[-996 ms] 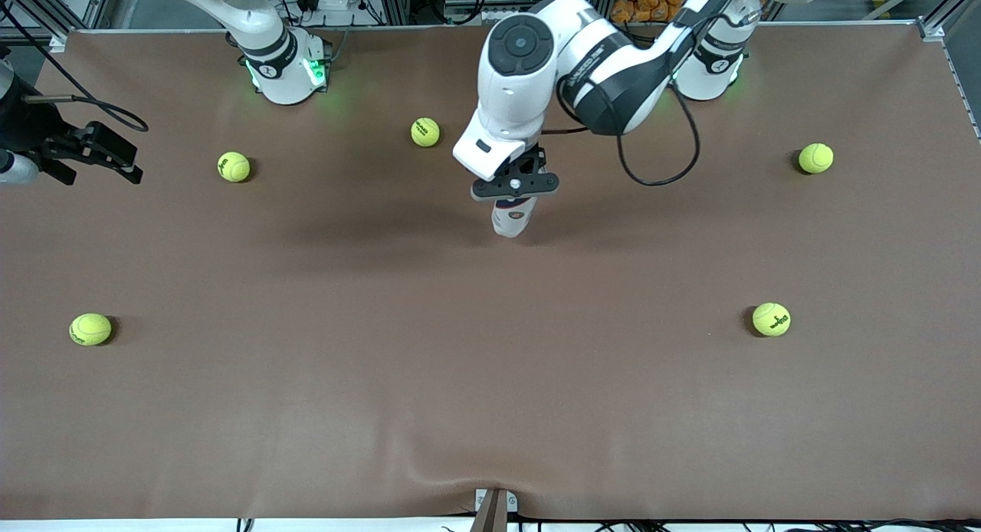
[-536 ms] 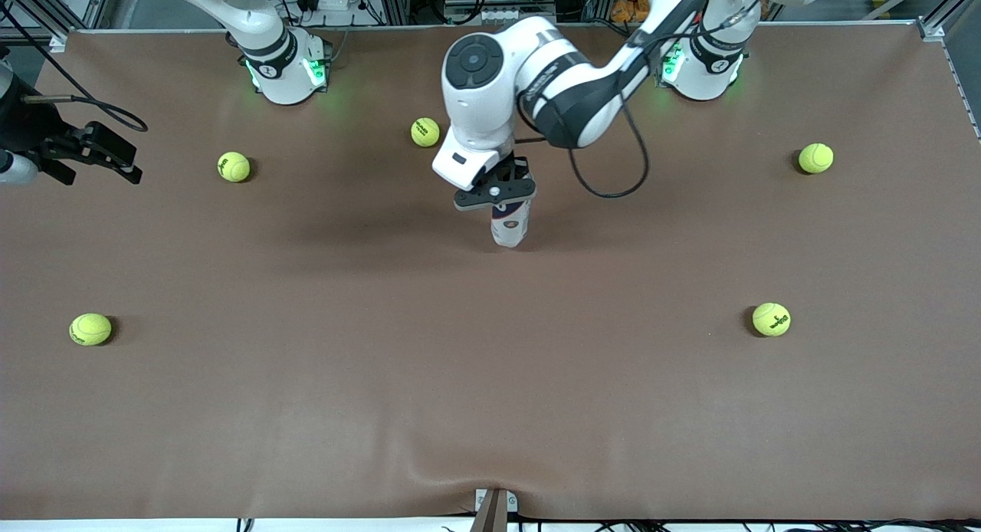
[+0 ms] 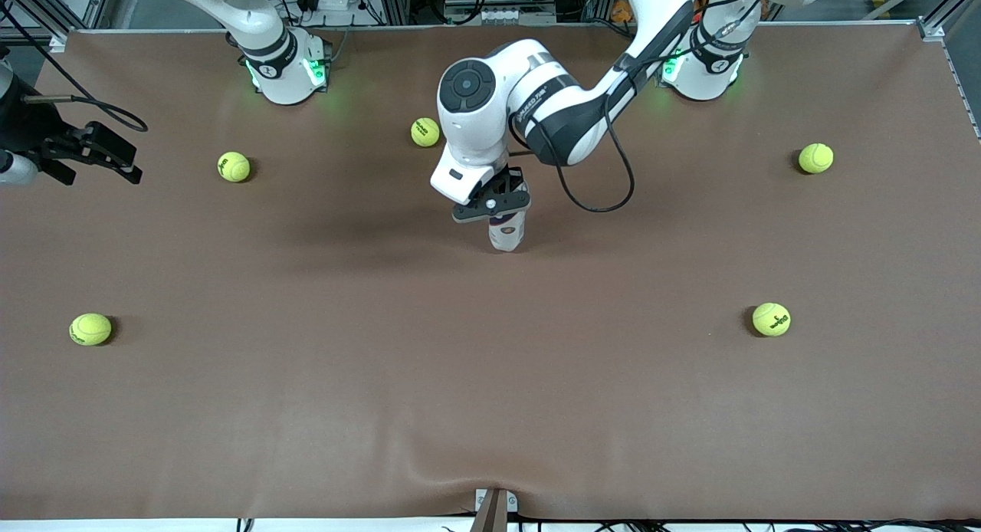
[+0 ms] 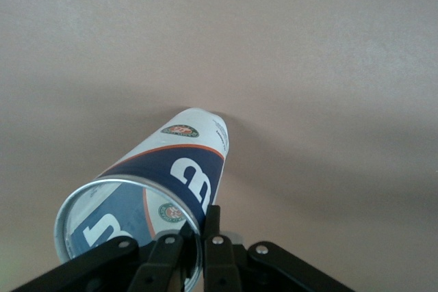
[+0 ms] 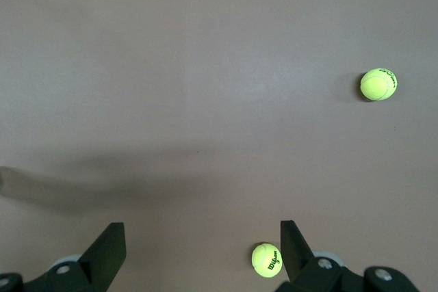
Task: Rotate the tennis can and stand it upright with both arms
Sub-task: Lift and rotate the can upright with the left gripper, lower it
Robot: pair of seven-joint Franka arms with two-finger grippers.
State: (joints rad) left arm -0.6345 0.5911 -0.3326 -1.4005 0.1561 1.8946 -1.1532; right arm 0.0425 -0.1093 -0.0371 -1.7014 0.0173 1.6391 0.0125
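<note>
At the right arm's end of the brown table (image 3: 306, 409), the waiting right gripper (image 3: 92, 152) hangs with jaws wide apart. At the table's middle, the left gripper (image 3: 490, 202) is clamped on the slim blue-and-white tennis can (image 3: 507, 233), standing nearly upright.

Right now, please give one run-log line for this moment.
left gripper: shut on tennis can, mid-table, nearly upright | right gripper: open, waiting at right arm's end | tennis balls: five loose

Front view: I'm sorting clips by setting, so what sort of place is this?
Likely a robotics lab: two arms bolted to a brown-covered table, aluminium framing at its edge, tennis balls scattered as props.
</note>
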